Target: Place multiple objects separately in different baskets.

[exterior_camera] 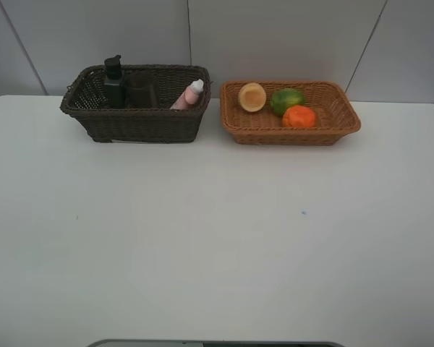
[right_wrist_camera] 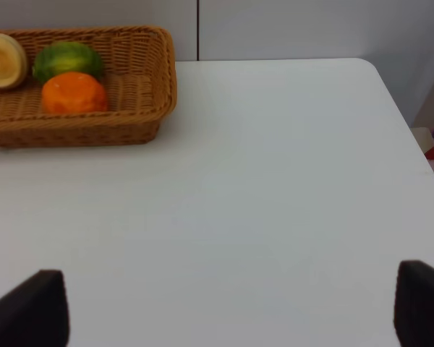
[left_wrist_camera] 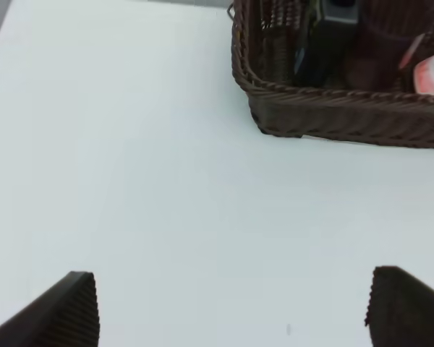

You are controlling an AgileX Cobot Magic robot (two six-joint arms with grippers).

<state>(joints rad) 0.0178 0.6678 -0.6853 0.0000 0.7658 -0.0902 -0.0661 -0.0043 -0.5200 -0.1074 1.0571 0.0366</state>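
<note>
Bare white worktop fills the lower half of the high view, with nothing left on it to collect. Both baskets sit along the upper edge. The dark basket, upper left, holds the pump bottle, cup and pink bottle. The tan basket, upper right, holds the peach, green fruit and orange. Left gripper and right gripper both hang released and empty, well short of the baskets, each facing its own side's basket.
</note>
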